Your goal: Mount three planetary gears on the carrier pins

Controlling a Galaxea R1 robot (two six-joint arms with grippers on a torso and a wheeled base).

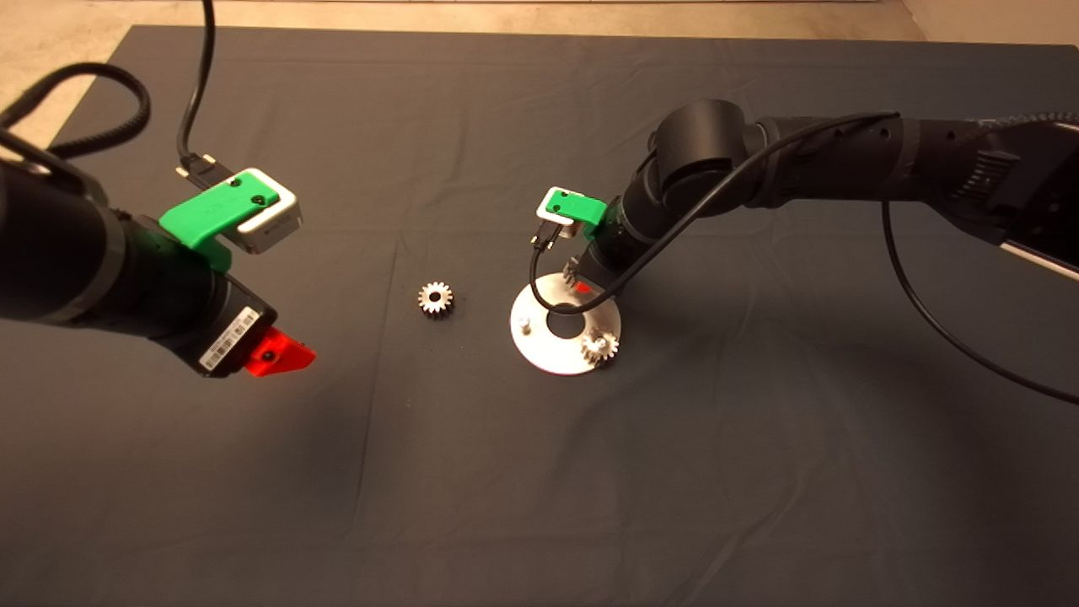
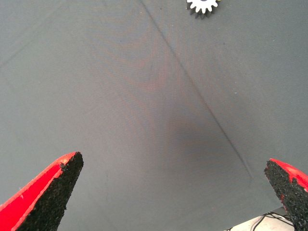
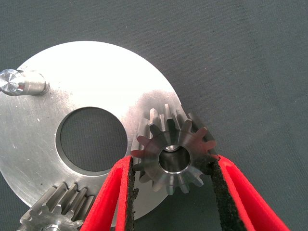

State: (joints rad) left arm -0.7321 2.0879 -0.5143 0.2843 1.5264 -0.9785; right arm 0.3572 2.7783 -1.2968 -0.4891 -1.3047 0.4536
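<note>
The silver disc (image 1: pixel 552 354) lies at the middle of the mat. One planetary gear (image 1: pixel 599 346) sits on a carrier pin at its near right; it also shows in the right wrist view (image 3: pixel 53 211). My right gripper (image 1: pixel 578 282) is at the disc's far edge, shut on a second gear (image 3: pixel 175 156). That gear sits over a pin, whose tip shows in the bore. The third pin (image 3: pixel 19 83) stands bare, also seen in the head view (image 1: pixel 523 324). A third gear (image 1: pixel 436 298) lies flat on the mat left of the disc. My left gripper (image 1: pixel 278 354) hovers open and empty further left.
The left wrist view shows the loose gear (image 2: pixel 203 6) ahead of the open fingers (image 2: pixel 48 192) over bare mat. A black cable (image 1: pixel 944 329) hangs from the right arm over the mat. Bare floor lies beyond the mat's far edge.
</note>
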